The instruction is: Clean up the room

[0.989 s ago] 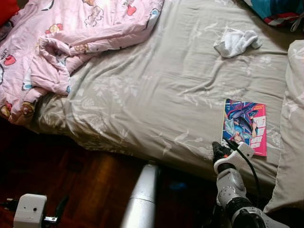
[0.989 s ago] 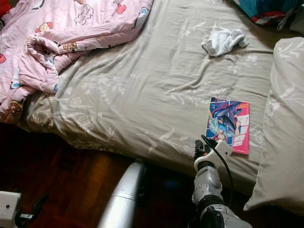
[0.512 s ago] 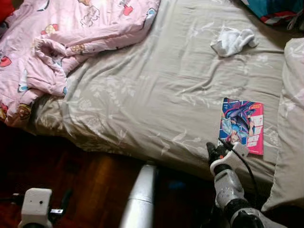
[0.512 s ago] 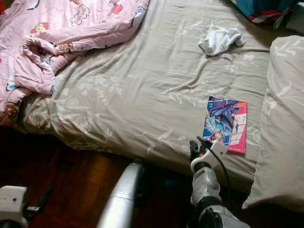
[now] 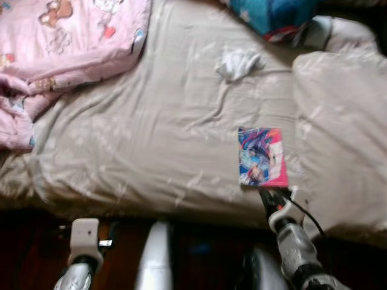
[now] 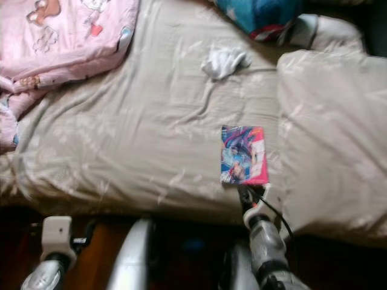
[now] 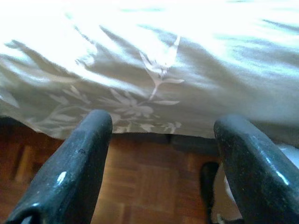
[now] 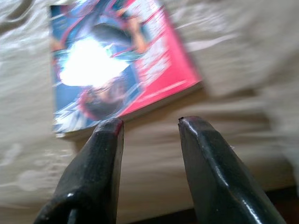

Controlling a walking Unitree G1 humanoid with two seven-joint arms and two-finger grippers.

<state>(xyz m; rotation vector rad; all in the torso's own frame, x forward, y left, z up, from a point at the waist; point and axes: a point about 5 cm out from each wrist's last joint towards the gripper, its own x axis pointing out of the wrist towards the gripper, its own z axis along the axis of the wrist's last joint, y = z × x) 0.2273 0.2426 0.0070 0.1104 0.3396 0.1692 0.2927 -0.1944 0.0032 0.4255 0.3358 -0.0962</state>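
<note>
A colourful comic book [image 5: 262, 156] lies flat on the beige floral bed sheet [image 5: 151, 133], close to the bed's near edge. My right gripper [image 5: 266, 194] is just short of the book's near edge, open, with nothing between its fingers [image 8: 105, 154]; the book [image 8: 117, 60] lies right ahead of them. A white crumpled cloth [image 5: 237, 62] rests farther back on the bed. My left gripper [image 7: 161, 154] hangs low by the bed's side, open and empty, over the wooden floor [image 7: 140, 186].
A pink cartoon-print blanket [image 5: 54, 48] is bunched at the far left of the bed. A large beige pillow [image 5: 341, 127] lies right of the book, and a blue and red bundle [image 5: 275, 15] sits at the back.
The camera has swung, shifting the whole scene left and down. My right gripper has moved from the book's near-left corner to just short of its near edge. The book and cloth lie as before.
</note>
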